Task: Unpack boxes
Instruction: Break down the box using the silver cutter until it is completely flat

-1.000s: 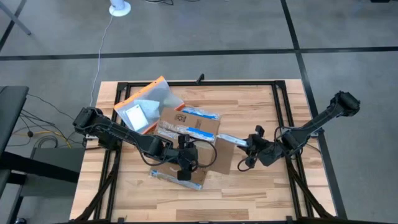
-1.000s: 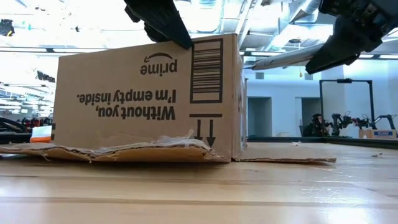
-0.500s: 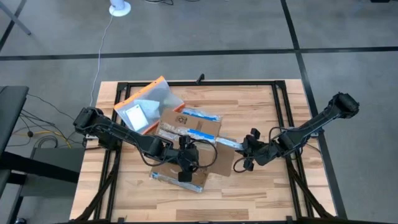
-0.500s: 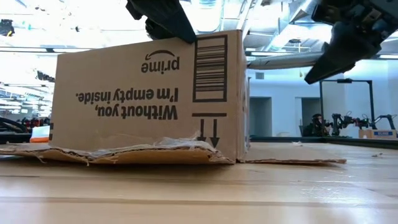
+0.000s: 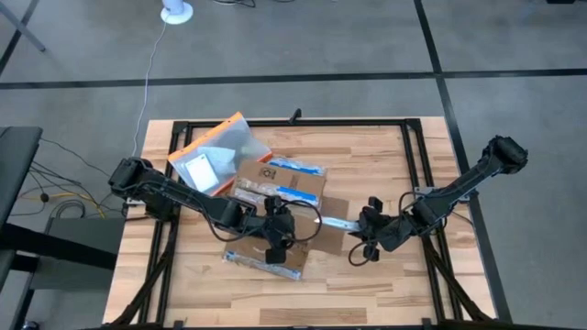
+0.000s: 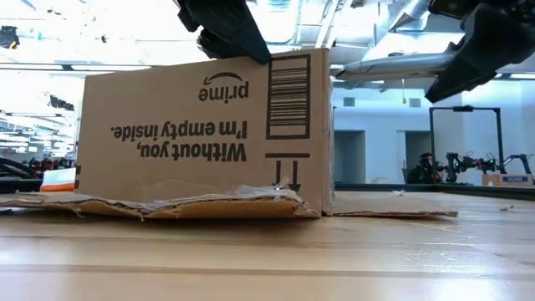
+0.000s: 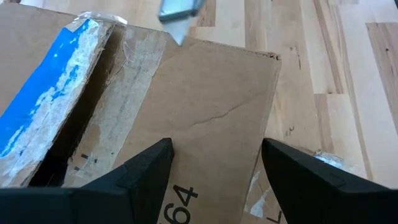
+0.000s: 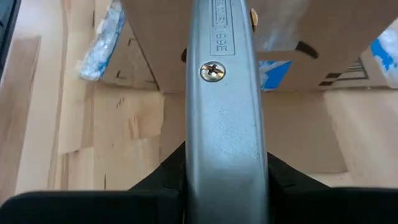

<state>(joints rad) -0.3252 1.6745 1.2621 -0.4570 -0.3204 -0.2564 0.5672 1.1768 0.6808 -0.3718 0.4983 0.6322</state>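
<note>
A pale wooden butcher-block table (image 5: 385,160) has a black metal frame (image 5: 415,147) on top, and its planks run lengthwise. Around it the floor (image 5: 514,55) is grey and speckled, crossed by dark straight lines. A white round base (image 5: 177,12) sits on the floor beyond the table, and a thin white cable (image 5: 147,69) runs from it toward the table's edge. On one side stands a dark piece of furniture (image 5: 16,165) with loose cables (image 5: 55,188) beside it. From table height, the room behind is bright, with white walls (image 6: 376,138), exposed ceiling ducts (image 6: 368,25), strong overhead light and a black stand (image 6: 466,134) in the distance.
</note>
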